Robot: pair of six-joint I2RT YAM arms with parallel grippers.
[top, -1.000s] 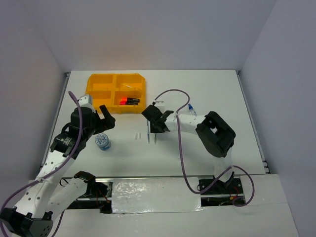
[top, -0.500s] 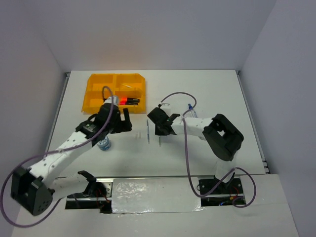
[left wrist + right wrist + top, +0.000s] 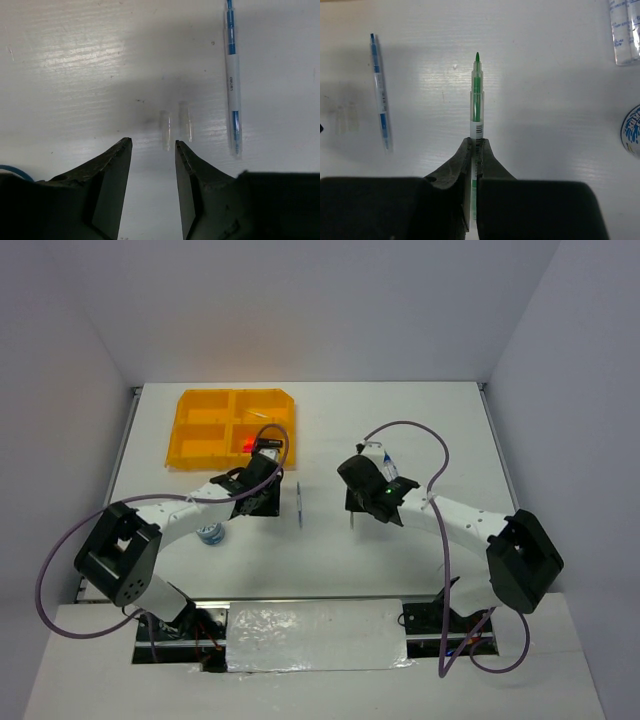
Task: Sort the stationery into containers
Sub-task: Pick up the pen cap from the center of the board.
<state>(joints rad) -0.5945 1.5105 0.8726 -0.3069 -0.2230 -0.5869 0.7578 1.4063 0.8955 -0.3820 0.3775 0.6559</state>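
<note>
Over the middle of the table (image 3: 420, 420), we see the right gripper (image 3: 475, 145) pinching a green pen (image 3: 476, 100) by its slim barrel — it may swivel or slip before reaching the tray (image 3: 190, 405) at the far-left corner — while the left gripper (image 3: 152, 145) hangs with jaws spread over two clear tubes (image 3: 165, 129).

The near end of the green pen (image 3: 476, 100) shows between the pinched fingers of the right gripper (image 3: 474, 144). A round roll (image 3: 632, 131) is cut by the right edge, and two clear tubes (image 3: 624, 30) by the far edge. From above, the contents of the orange tray (image 3: 205, 406) are too small to identify.
</note>
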